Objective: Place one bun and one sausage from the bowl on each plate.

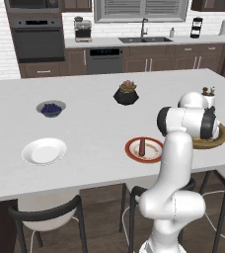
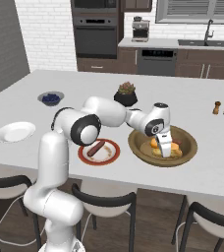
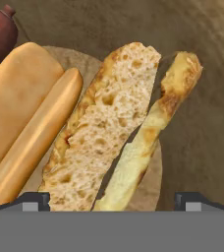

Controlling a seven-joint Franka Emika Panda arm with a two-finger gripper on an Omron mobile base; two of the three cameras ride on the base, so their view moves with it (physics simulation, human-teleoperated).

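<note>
Hand view: pincer apart over split bun; long axis tilts upper-right.

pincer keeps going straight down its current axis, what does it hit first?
Most likely the split bun in the wooden bowl: in the hand view its crumb face lies between the open pincer's tips. Depth is unclear, so the thin crusty half beside it could touch first.

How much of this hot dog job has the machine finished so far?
Done: one sausage lies on the red-rimmed plate. In hand: the open fingers hang in the wooden bowl over a bun, gripping nothing. Left: that plate's bun, and everything for the white plate.
</note>
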